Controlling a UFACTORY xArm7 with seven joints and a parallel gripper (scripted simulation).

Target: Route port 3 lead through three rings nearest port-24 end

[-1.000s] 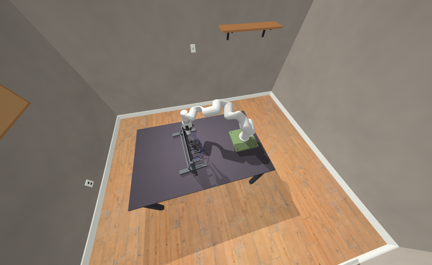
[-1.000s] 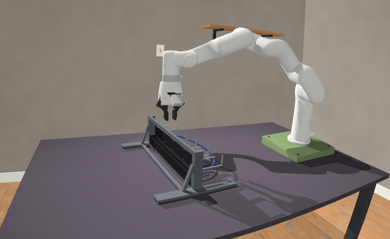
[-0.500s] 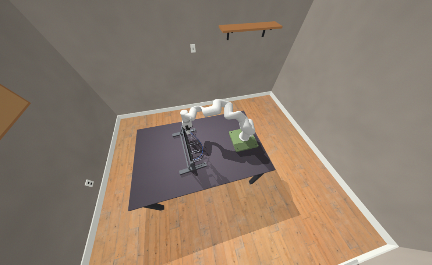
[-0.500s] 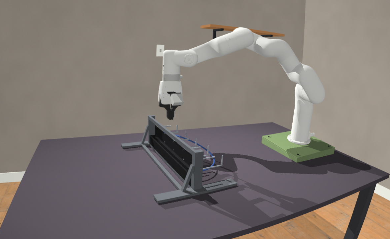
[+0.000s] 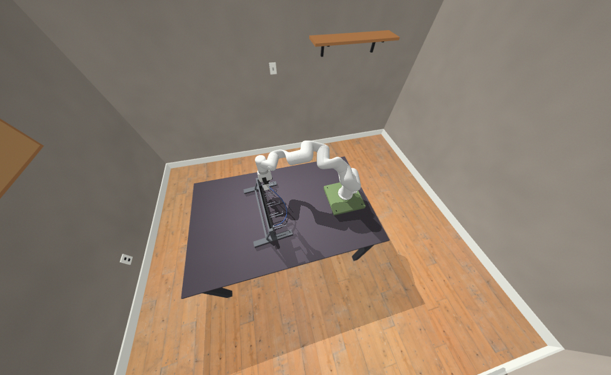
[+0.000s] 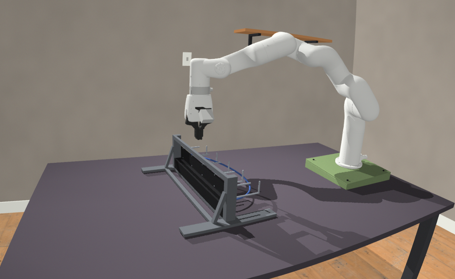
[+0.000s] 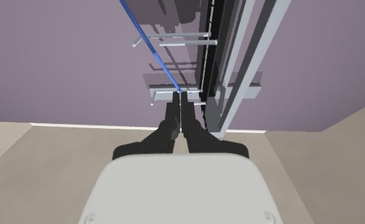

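My gripper (image 6: 198,138) (image 7: 180,100) is shut and empty, its fingertips above the far end of the rack (image 6: 201,156) (image 7: 257,62). The blue lead (image 5: 286,212) (image 6: 249,187) (image 7: 165,69) bows out in front of the rack and runs to the far rings, below my fingers. In the wrist view it crosses a ring (image 7: 182,35) between its upright prong and the tip of its other arm; its height there is hard to tell. At the farthest ring (image 7: 165,91) the fingertips cover part of the lead. Its free end and the port numbers cannot be made out.
The rack stands on the dark table (image 5: 224,233) (image 6: 118,208) on two long feet. The arm's green base (image 5: 340,209) (image 6: 330,173) is at the right. Several thin upright ring prongs stick up along the rack's front. The table's far edge lies beyond the rack's far foot.
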